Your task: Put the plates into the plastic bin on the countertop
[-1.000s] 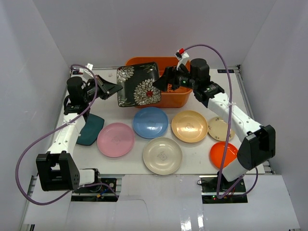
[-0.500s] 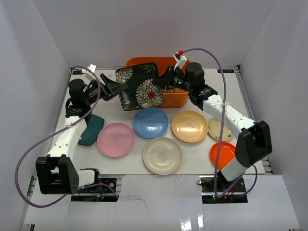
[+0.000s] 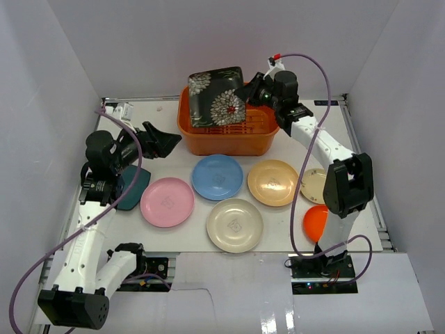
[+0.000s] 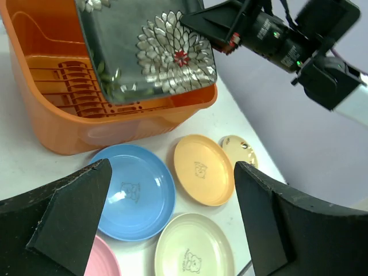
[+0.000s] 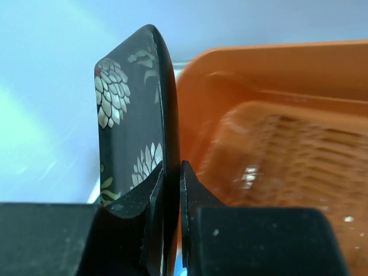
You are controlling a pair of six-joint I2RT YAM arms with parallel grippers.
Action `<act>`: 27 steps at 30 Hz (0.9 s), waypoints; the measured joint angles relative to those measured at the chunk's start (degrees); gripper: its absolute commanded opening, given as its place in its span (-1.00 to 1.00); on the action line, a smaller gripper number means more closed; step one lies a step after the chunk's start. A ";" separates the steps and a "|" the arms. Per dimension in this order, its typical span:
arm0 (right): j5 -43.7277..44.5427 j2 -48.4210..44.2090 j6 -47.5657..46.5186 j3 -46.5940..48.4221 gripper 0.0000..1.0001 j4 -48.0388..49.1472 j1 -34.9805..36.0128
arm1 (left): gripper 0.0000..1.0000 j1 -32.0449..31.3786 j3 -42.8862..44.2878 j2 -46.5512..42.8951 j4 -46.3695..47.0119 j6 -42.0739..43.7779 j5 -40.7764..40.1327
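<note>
Floral plate (image 3: 217,97) has moved over plastic bin (image 3: 224,144).

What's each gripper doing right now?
Left gripper: open, holding nothing.
Right gripper: shut on the black square floral plate above the orange plastic bin.

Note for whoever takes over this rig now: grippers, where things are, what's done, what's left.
Right gripper: shut on the black floral plate, tilted over the orange bin.
Left gripper: open, empty, left of the bin.
Done: no plate seen lying in the bin.
Left: release the floral plate, then bin the pink plate, blue plate, cream plate, tan plate, orange plate, teal plate and small beige plate from the countertop.
</note>
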 measured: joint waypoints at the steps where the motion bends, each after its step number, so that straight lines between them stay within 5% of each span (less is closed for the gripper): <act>1: 1.01 1.51 -0.02 0.61 -0.85 -0.20 -1.42 | 0.96 -0.92 -0.09 -0.66 -0.63 1.05 -1.14; 8: 6.47 9.90 -0.31 1.81 -0.84 -4.52 -7.69 | 0.96 -4.26 -3.43 0.31 -4.57 4.57 -9.51; 18: 3.87 17.64 -1.29 7.26 -0.84 -9.07 -6.64 | 0.96 -5.84 -5.03 -0.66 -6.25 4.50 -18.95; 27: 3.04 20.55 -3.15 9.94 -0.10 -11.37 -5.81 | 0.96 -5.84 -8.26 -4.87 -7.98 0.98 -33.86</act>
